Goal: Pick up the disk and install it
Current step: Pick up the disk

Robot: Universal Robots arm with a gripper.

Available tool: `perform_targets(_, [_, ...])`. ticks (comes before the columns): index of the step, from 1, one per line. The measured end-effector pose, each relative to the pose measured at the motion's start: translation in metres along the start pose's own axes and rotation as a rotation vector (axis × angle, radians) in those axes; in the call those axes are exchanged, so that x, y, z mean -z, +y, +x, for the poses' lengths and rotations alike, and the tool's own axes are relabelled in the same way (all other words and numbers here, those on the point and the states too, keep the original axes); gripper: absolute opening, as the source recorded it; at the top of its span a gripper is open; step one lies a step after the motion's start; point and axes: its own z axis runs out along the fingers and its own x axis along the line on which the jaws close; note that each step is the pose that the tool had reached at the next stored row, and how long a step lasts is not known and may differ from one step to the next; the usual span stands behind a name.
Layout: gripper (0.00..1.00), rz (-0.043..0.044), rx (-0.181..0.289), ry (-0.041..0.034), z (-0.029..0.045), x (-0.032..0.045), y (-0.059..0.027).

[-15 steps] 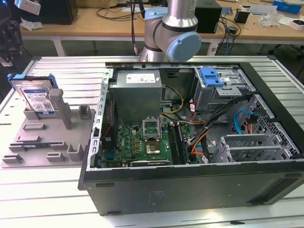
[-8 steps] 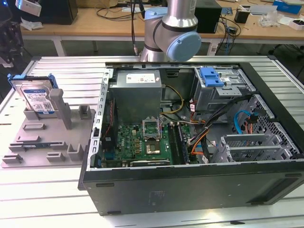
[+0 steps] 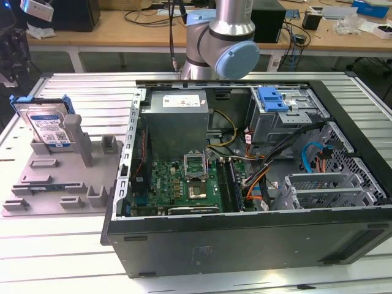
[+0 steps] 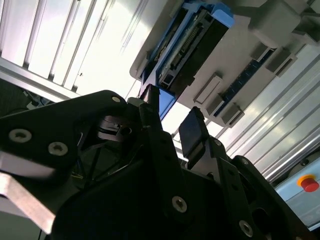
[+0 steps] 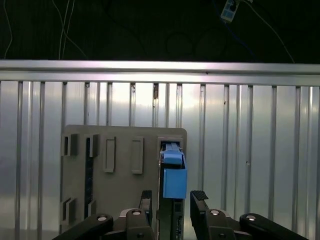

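sitting on slatted metal table (image 3: 61, 257): disk (image 3: 48, 125) in grey fixture (image 3: 61, 177)

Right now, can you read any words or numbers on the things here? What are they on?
No text here can be read.
The disk, white-and-blue label: print too small to read.
The power-supply box, white label: print too small to read.

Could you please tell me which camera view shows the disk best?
The exterior view: the disk stands in the grey holder with its labelled face showing. In the first wrist view the disk is edge-on; the second wrist view shows its connector end.
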Motion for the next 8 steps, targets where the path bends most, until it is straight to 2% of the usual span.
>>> perform_targets(8, [0.44, -0.0001, 0.000, -0.0012, -0.0029, -0.0029, -0.0002])
